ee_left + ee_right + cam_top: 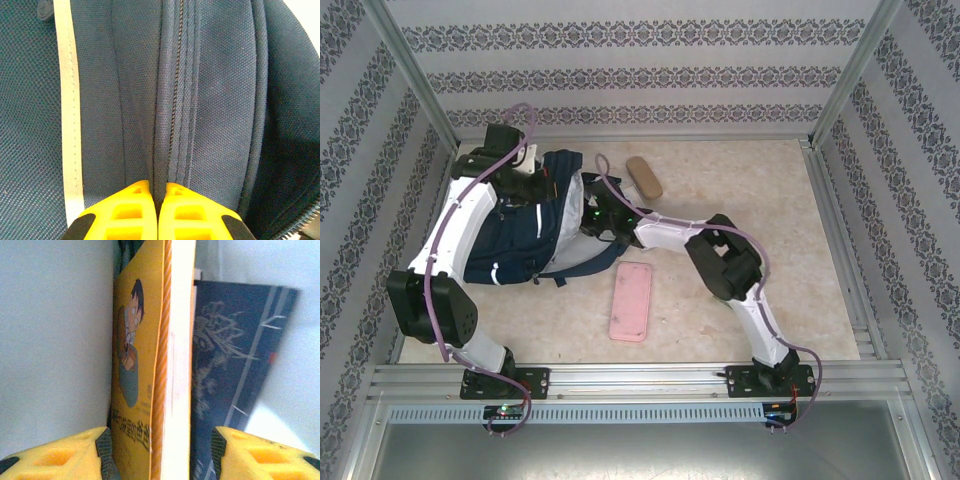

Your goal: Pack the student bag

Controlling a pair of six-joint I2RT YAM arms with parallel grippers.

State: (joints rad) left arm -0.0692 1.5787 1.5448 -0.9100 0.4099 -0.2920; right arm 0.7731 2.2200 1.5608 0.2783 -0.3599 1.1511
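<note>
Where the yellow fingers of the left gripper (158, 186) press together, a raised fold of navy fabric runs into the slit between them, so this gripper pinches the student bag (520, 248) beside its closed zipper (175, 100). The right gripper (160, 435) stands with its fingers parted around the upright edge of a yellow book (135, 390) bearing a cartoon figure; the left pad sits just beside the cover, the right pad clear of it, and nothing is clamped. Behind the yellow book leans a dark book (225, 365) with a pale plant drawing; pale surfaces close in on both sides. In the overhead view both arms converge on the bag, the left arm's white links crossing over its upper part. Count: two books, one flat pink case (631, 300) near the bag's lower right, one tan oblong object (643, 177) beyond it, one bag. The bag lies at the left of the beige table (750, 170): navy weave, two pale reflective strips (67, 100), dark straps trailing toward the pink case.
</note>
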